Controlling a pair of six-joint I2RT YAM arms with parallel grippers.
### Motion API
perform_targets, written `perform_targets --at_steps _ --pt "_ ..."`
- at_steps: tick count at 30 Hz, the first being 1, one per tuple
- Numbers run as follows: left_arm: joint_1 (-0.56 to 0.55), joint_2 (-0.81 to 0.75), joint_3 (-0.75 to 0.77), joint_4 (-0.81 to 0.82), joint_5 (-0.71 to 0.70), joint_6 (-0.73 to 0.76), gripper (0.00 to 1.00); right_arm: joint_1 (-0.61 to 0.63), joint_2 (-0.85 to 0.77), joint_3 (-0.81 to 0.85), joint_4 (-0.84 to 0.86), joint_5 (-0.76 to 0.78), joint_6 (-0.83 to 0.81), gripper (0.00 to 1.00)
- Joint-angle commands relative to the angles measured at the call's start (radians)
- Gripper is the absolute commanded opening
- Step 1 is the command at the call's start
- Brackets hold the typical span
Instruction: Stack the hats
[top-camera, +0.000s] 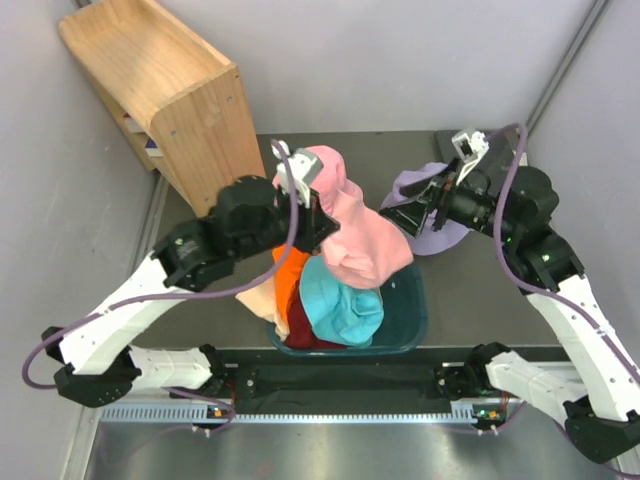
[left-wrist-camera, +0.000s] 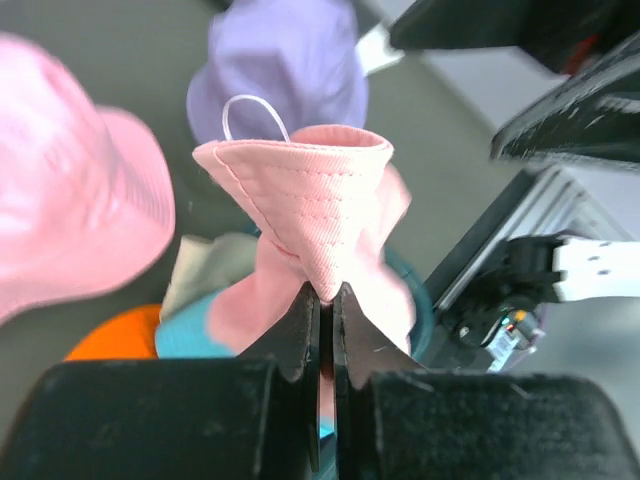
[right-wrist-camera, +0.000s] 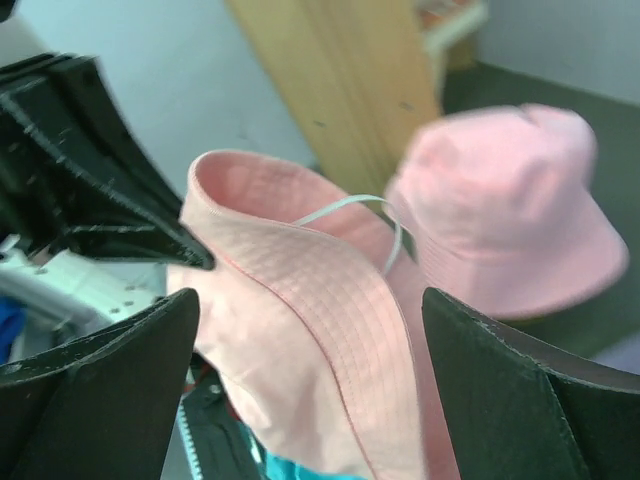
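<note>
We see left gripper (left-wrist-camera: 325, 292) pinching peach-pink hat (left-wrist-camera: 300, 200) by its brim, held above teal tub (top-camera: 415, 305) at 6 o'clock | right gripper (top-camera: 418, 208) gaping, empty, at hat's 3 o'clock, likely to receive it.

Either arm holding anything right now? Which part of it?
The left gripper is shut on the peach-pink hat, pinching a fold of its stitched brim between the fingers. The right gripper is open and holds nothing.
</note>
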Motion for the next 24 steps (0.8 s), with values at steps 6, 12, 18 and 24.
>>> perform_targets --at_steps 6,12,18,24 --pt "0.019 0.022 0.233 -0.132 0.109 0.104 0.00 -0.007 0.161 0.195 0.296 -0.418 0.094 0.90" --pt "0.030 0.042 0.309 -0.129 0.100 0.130 0.00 -0.007 0.165 0.149 0.251 -0.454 0.071 0.89" --pt "0.036 0.072 0.336 -0.132 0.121 0.133 0.00 -0.007 0.168 0.096 0.242 -0.492 0.072 0.86" --pt "0.041 0.094 0.361 -0.138 0.141 0.134 0.00 -0.007 0.167 0.059 0.196 -0.443 -0.001 0.89"
